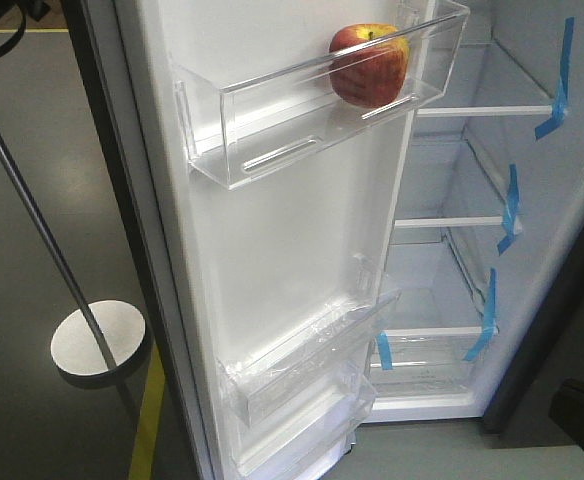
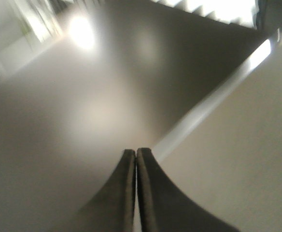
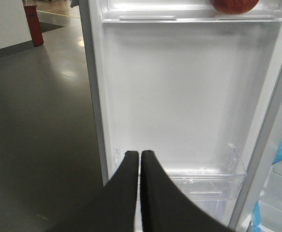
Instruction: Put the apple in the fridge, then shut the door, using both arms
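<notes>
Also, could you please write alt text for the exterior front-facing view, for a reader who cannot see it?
A red apple sits in the clear upper bin of the open door. To its right, the white inside of the fridge shows white-edged shelves with blue tape strips.

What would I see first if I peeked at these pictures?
The red apple pops out first, sitting in the clear upper bin on the open door. Next come the bright blue tape strips on the white shelf edges inside the fridge.
</notes>
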{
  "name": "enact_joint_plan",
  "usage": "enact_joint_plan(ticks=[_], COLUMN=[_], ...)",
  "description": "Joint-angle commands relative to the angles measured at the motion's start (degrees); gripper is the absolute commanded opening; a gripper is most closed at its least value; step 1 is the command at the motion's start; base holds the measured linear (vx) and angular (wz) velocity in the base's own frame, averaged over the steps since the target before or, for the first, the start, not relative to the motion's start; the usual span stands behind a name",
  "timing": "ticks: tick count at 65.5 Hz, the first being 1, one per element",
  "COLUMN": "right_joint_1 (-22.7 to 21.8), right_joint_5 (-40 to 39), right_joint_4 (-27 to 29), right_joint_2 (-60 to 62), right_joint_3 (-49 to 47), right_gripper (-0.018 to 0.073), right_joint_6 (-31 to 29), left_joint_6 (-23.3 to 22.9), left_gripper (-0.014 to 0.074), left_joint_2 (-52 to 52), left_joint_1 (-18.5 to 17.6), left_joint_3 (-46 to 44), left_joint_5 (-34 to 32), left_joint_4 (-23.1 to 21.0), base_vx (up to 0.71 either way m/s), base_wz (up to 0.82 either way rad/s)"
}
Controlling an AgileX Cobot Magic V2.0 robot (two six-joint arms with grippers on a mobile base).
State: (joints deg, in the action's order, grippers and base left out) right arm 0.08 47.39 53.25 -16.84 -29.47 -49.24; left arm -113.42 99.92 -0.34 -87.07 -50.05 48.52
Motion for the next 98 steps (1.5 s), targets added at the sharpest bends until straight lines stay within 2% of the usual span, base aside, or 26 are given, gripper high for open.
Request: enact_joint_plan(ticks=[1, 5, 9, 27, 35, 46, 51, 55, 72, 80, 89, 98], right_joint_1=[-0.08, -0.08, -0.08, -0.08, -0.08, -0.08, -0.08, -0.08, -0.08, -0.08, -0.08, -0.08], right_joint_5=[-2.18, -1.81, -1.3, -0.57, -0.92, -2.5, -3.97, -5.37, -11.58, -20.9, -32.52, -37.13], right_joint_4=[2.61, 2.61, 2.61, 2.61, 2.79, 3.28, 4.03, 4.48, 4.48, 4.31, 3.86, 2.07], right_joint_2=[-0.56, -0.56, -0.56, -0.56, -0.56, -0.56, -0.56, -0.56, -0.56, -0.77, -4.37, -13.71], right_joint_3=[-1.43, -1.43, -1.43, -1.43, -1.43, -1.43, -1.43, -1.43, -1.43, -1.43, -2.46, -7.51], right_gripper=[-0.0003, -0.0003, -0.0003, -0.0003, -0.0003, -0.0003, -0.0003, -0.0003, -0.0003, -0.0003, -0.0003, -0.0003], right_joint_6=[-0.12, -0.12, -0.12, -0.12, -0.12, -0.12, -0.12, -0.12, -0.12, -0.38, -0.38, -2.36], left_joint_6=[-7.41, -10.31, -10.31, -10.31, -10.31, -10.31, -10.31, -10.25, -10.25, -10.25, -10.25, -10.25], left_gripper=[0.0003, 0.0003, 0.0003, 0.0003, 0.0003, 0.0003, 0.0003, 0.0003, 0.0003, 0.0003, 0.0003, 0.0003], left_joint_2=[-0.15, 1.03, 1.85, 2.5, 2.44, 2.55, 2.44, 2.28, 1.78, 1.78, 1.78, 1.78], left_joint_1=[-0.22, -0.22, -0.22, -1.23, -5.55, -13.24, -14.02, -13.53, -4.74, -1.03, 1.49, 2.7], left_joint_3=[-5.96, -8.66, -10.92, -15.86, -15.9, -15.9, -15.9, -15.9, -15.9, -15.77, -15.77, -15.77], left_joint_5=[-7.31, -9.36, -11.87, -23.26, -24.8, -22.82, -22.21, -21.77, -19.6, -19.43, -19.49, -19.54], left_joint_4=[4.8, 8.69, 10.47, 11.43, 12.68, 18.62, 20.13, 20.54, 21.02, 21.08, 21.08, 21.08], base_vx=[0.0, 0.0, 0.0, 0.0, 0.0, 0.0, 0.0, 0.0, 0.0, 0.0, 0.0, 0.0], base_wz=[0.0, 0.0, 0.0, 0.0, 0.0, 0.0, 0.0, 0.0, 0.0, 0.0, 0.0, 0.0])
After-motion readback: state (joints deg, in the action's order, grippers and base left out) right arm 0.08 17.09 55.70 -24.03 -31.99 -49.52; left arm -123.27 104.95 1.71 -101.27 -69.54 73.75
